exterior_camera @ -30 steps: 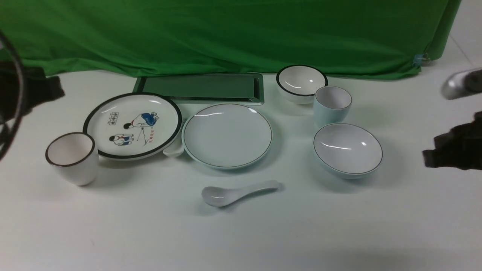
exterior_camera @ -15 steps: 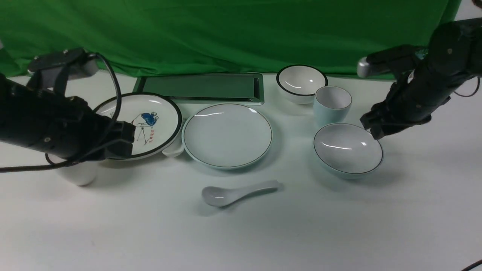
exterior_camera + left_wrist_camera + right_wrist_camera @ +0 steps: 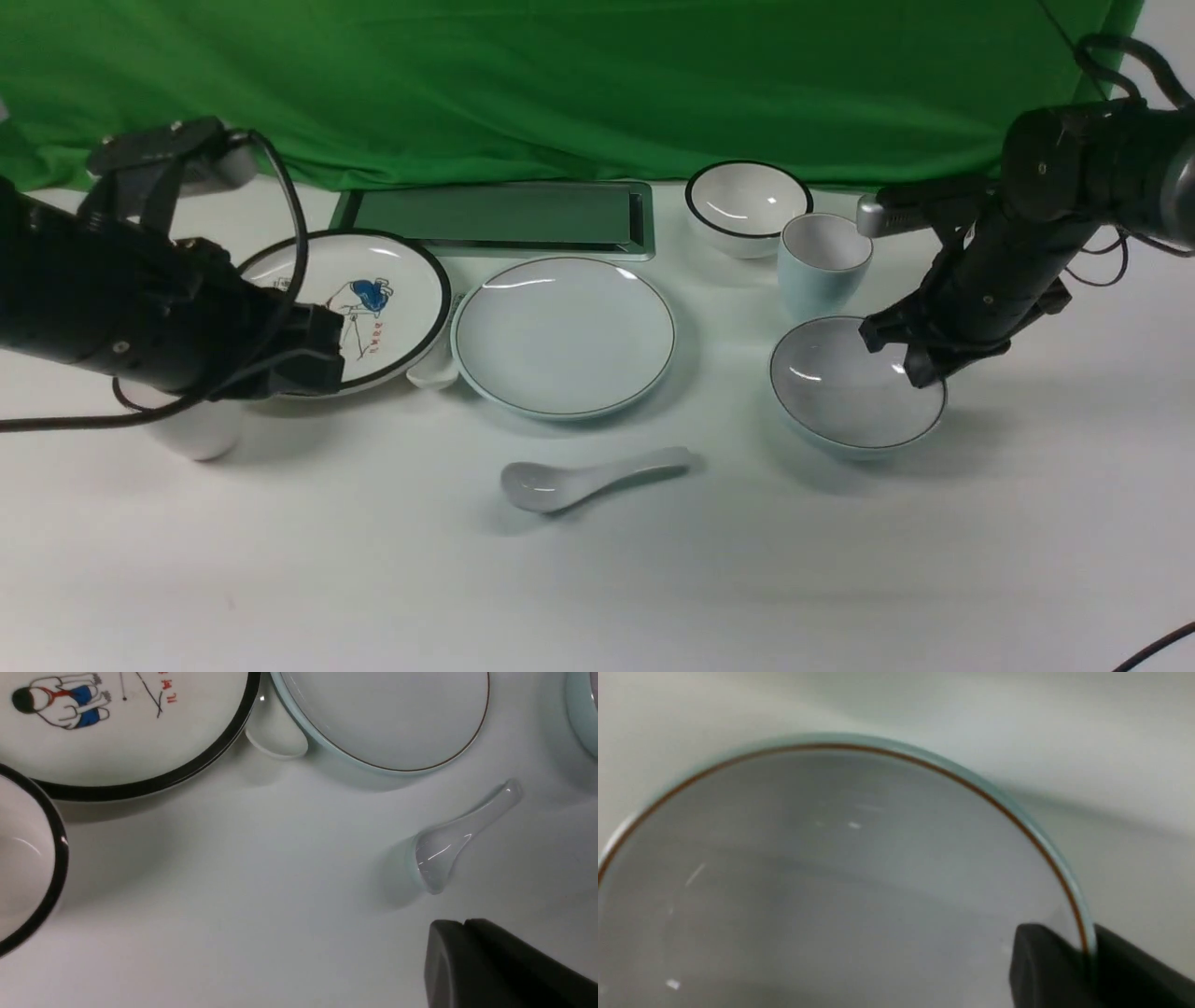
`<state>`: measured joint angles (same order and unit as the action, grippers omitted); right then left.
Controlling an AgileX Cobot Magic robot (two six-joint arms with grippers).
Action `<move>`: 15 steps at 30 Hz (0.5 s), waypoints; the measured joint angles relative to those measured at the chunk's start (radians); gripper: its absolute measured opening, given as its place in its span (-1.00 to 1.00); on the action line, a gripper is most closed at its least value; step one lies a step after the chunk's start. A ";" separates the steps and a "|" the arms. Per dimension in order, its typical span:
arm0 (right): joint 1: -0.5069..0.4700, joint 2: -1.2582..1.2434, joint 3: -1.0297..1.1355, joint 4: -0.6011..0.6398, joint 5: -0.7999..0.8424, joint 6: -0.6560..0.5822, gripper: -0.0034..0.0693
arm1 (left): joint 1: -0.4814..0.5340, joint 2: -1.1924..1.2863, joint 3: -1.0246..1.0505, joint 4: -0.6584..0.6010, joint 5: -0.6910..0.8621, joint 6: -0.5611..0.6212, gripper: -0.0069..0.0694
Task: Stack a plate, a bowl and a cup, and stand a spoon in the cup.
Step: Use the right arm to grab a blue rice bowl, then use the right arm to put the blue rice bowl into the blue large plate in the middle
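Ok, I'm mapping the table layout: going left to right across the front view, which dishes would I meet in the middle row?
Dark-rimmed cup → cartoon plate → plate → bowl. The front spoon, the blue cup and the small far bowl are left out because they sit outside that row.

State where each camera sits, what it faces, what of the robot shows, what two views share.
Front: between the arms, looking forward across table to green cloth; left arm, right arm show.
Left wrist: on that wrist, looking at spoon and plate; shut jaws show.
Right wrist: on that wrist, close over the bowl; jaws are closing on its rim.
Shared: front and left wrist both show spoon.
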<state>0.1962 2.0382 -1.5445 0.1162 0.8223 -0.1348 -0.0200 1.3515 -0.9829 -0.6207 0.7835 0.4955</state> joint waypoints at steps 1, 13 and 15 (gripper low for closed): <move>0.000 -0.003 -0.008 0.029 0.018 -0.015 -0.66 | 0.000 0.000 0.000 0.000 0.004 0.004 -0.89; 0.224 0.060 -0.371 0.235 0.086 -0.154 -0.70 | -0.056 0.027 -0.001 -0.043 0.013 0.029 -0.89; 0.263 0.125 -0.466 0.244 0.068 -0.143 -0.70 | -0.099 0.027 -0.001 -0.034 0.014 0.032 -0.89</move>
<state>0.4594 2.1630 -2.0106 0.3597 0.8904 -0.2778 -0.1185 1.3782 -0.9842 -0.6551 0.7972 0.5276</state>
